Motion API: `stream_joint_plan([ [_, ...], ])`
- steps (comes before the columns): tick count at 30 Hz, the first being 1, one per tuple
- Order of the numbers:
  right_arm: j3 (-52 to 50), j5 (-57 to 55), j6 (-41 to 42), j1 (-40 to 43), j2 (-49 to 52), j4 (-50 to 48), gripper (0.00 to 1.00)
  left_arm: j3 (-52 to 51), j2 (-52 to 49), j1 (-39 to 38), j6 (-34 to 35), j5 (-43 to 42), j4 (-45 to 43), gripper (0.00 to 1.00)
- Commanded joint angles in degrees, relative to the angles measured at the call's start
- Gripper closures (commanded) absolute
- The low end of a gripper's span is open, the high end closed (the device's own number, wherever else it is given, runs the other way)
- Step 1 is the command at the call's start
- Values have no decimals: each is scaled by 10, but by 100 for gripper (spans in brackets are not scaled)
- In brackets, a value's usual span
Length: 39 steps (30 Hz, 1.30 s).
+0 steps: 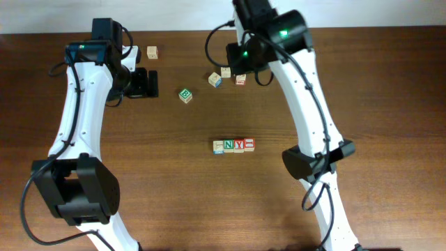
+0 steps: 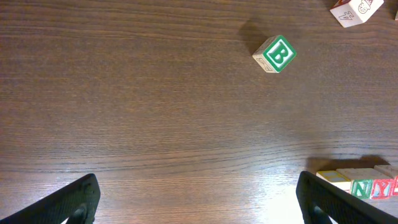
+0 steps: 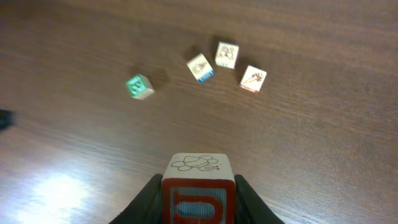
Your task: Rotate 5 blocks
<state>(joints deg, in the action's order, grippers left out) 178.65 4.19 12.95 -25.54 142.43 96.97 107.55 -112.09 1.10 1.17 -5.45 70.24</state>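
Right gripper (image 3: 199, 202): closed on a red-framed block (image 3: 199, 165). A finger presses each side of it. Top face shows a line drawing of a bee; the face toward my wrist camera has a red border. Overhead, this block is hidden under my right arm, which reaches toward the middle of the table's (image 1: 139, 160) far edge. Cannot tell whether the block touches the wood.

Left gripper (image 2: 198, 202): fully spread, nothing between the fingers, nothing touched. It hangs over bare wood in the far left part of the table.

Row of four, touching side to side, around mid-table and slightly right of centre, parallel to the far edge. Left to right from overhead:
- pale block with a blue lower edge (image 1: 218, 146)
- green N block (image 1: 228, 145)
- red Y block (image 1: 239, 145)
- red-marked block (image 1: 249, 144), letter too small to read

Loose group near the far edge, just beside my right gripper, each apart from the others:
- blue-edged cube (image 3: 200, 67), tilted to the row's line
- pale picture cube (image 3: 226, 55)
- red-edged cube (image 3: 253, 78)

Green B cube (image 2: 275, 54): alone, turned askew, between the loose group and my left gripper, well apart from the row.

Plain pale cube (image 1: 152, 52): close to the far edge, left of centre, near my left arm.
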Motion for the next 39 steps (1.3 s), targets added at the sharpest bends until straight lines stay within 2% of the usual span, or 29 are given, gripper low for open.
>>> stream_joint_plan([
  [1,5,30,10,6,-61,4,74,11,-5,1,6,4,-1,1],
  [6,-75,36,10,7,-169,4,73,11,-5,1,6,4,-1,1],
  [12,-309,20,29,13,-328,4,73,11,-5,1,6,4,-1,1],
  [14,-392,-12,71,13,-357,4,73,11,-5,1,6,4,-1,1],
  [17,-475,-19,90,13,-358,0,73,11,-5,1,6,4,-1,1],
  [24,-752,-10,116,23,-357,-175,75,11,-5,1,6,4,-1,1],
  [28,-872,3,115,43,-357,-279,74,11,-5,1,6,4,-1,1],
  [33,-972,3,116,47,-356,-381,74,11,-5,1,6,4,-1,1],
  [39,-1037,3,115,46,-350,-463,74,11,-5,1,6,4,-1,1],
])
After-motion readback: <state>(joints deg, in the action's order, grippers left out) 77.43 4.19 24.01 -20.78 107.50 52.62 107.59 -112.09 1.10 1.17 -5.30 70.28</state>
